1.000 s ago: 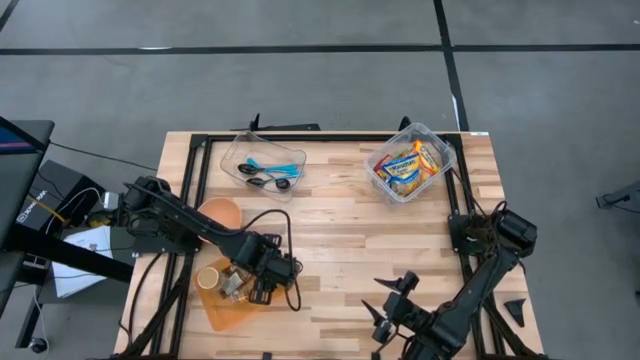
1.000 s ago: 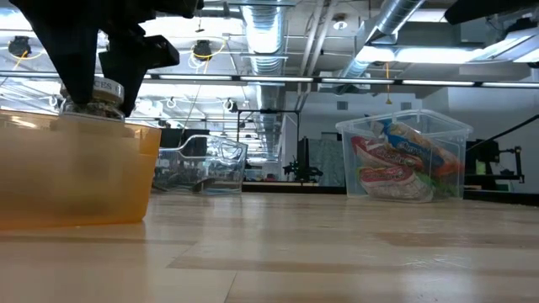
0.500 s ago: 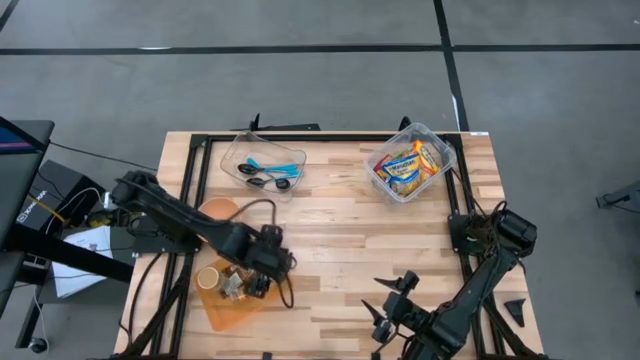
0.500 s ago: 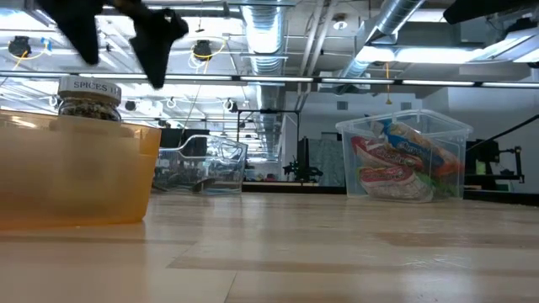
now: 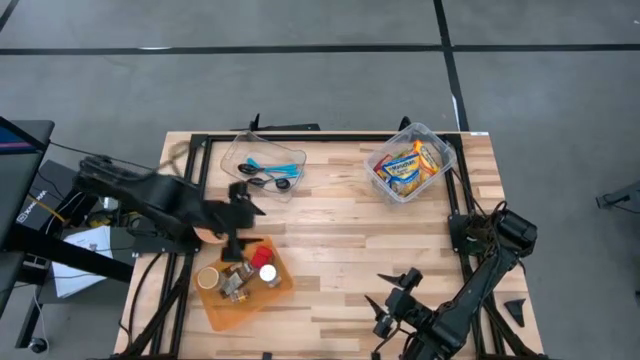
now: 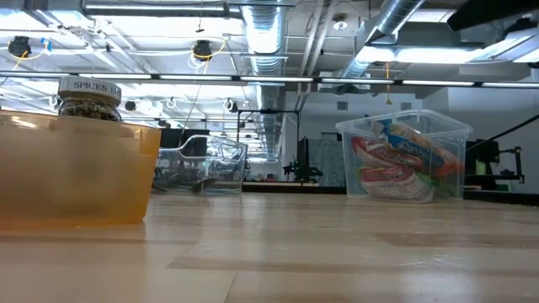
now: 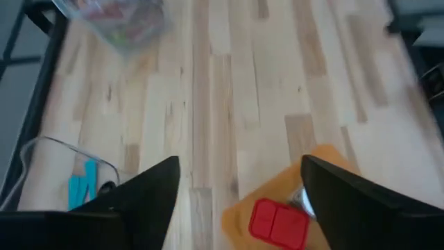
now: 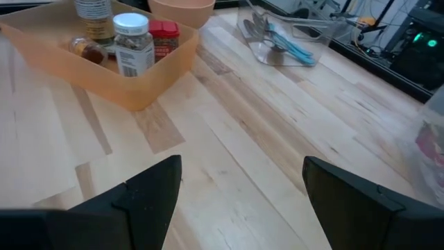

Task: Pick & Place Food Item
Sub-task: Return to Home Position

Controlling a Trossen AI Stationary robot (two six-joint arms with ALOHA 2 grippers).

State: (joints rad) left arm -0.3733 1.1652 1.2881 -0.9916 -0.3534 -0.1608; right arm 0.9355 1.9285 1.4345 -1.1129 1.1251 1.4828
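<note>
An orange tray (image 5: 240, 295) near the table's front left holds several spice jars, some upright and some on their sides. Among them are a white-lidded jar (image 5: 262, 257) and a red-lidded one (image 5: 267, 274). The white-lidded jar also shows in the low view (image 6: 88, 97) and in the right wrist view (image 8: 133, 43). My left gripper (image 5: 240, 222) is open and empty, high above the tray's far end; in the left wrist view (image 7: 239, 167) the red lid (image 7: 277, 222) lies below it. My right gripper (image 5: 395, 300) waits open and empty near the front edge, as its own wrist view (image 8: 243, 163) shows.
A clear bin of snack packs (image 5: 410, 165) stands at the far right. A clear bin with utensils (image 5: 263, 165) stands at the far middle-left. An orange bowl (image 5: 205, 235) sits beside the tray, mostly under my left arm. Bare wood lies between the tray and my right gripper.
My left gripper has opened and let go of the white-lidded spice jar, which stays upright in the tray. It has then risen out of the low view and drawn back toward the table's far edge.
</note>
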